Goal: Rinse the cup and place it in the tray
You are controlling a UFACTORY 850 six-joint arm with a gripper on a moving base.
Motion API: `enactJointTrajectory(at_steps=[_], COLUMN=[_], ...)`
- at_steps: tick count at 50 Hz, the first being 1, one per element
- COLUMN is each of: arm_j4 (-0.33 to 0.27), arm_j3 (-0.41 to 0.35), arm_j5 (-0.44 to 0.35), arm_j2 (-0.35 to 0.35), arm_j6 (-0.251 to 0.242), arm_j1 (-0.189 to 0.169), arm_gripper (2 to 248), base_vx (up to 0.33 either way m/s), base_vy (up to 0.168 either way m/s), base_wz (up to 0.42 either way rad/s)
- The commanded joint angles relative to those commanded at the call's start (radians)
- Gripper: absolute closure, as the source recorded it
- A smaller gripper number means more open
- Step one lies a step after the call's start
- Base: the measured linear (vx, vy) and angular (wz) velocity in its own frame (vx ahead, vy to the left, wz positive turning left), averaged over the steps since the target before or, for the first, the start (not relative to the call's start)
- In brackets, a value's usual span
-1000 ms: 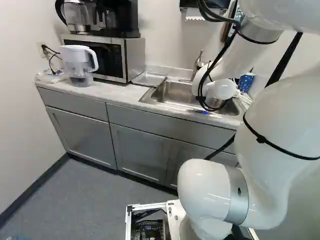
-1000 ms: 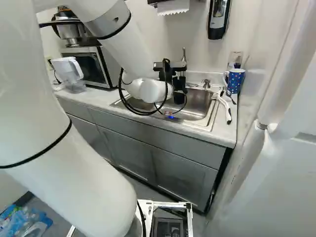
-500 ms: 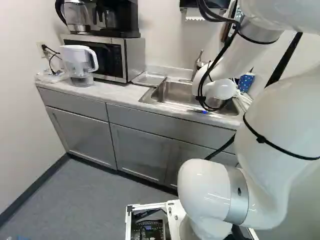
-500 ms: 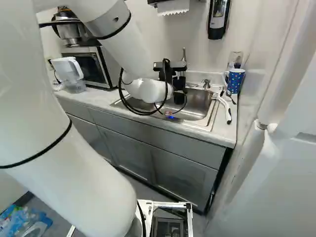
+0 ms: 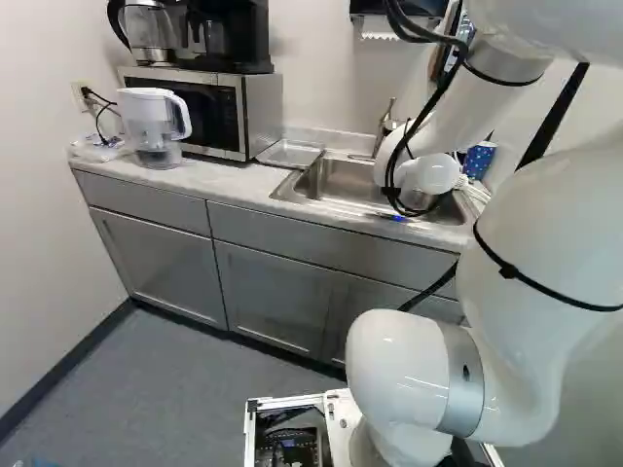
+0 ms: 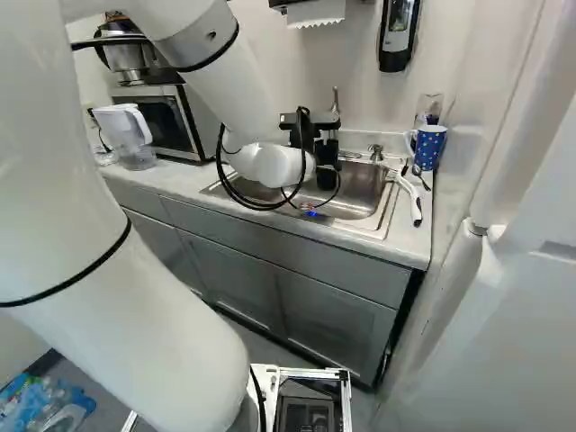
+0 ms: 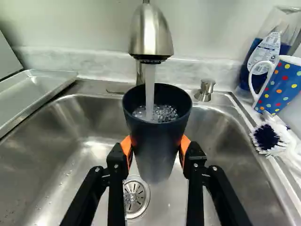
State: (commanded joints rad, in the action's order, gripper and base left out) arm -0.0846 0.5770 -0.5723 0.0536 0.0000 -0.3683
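Gripper (image 7: 155, 147) fingers stand part open, cup's width apart, orange pads (image 7: 185, 142) pressing the dark cup (image 7: 156, 134) from left & right; grip looks OK. Cup's about upright over the sink (image 7: 33, 165), mouth under the tap (image 7: 151, 35), w/ the water stream (image 7: 149, 89) going in & bubbly water (image 7: 165, 113) inside. Rinse prob. underway, placing not done. Main risk: cup gets heavier as it fills & wet pads may let it slip down twd the drain (image 7: 135, 197). Lifting too early could knock the rim on the tap, bc it sits just above; tilting fast could splash the far ledge. Tray (image 7: 40, 87) is left of the sink; going there w/o emptying would prob. spill on the counter (image 6: 175, 178). Swinging right instead risks the brush (image 7: 269, 139) & dotted mug (image 7: 282, 87) on that side.
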Motion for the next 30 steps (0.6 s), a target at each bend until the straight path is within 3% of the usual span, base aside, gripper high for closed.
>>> enactJointTrajectory(at_steps=[30], arm_j4=[0.000], arm_j3=[0.000], arm_j5=[0.000], arm_j2=[0.000], arm_j6=[0.000], arm_j1=[0.000], arm_gripper=[131], base_vx=[0.000], base_vy=[0.000], base_wz=[0.000])
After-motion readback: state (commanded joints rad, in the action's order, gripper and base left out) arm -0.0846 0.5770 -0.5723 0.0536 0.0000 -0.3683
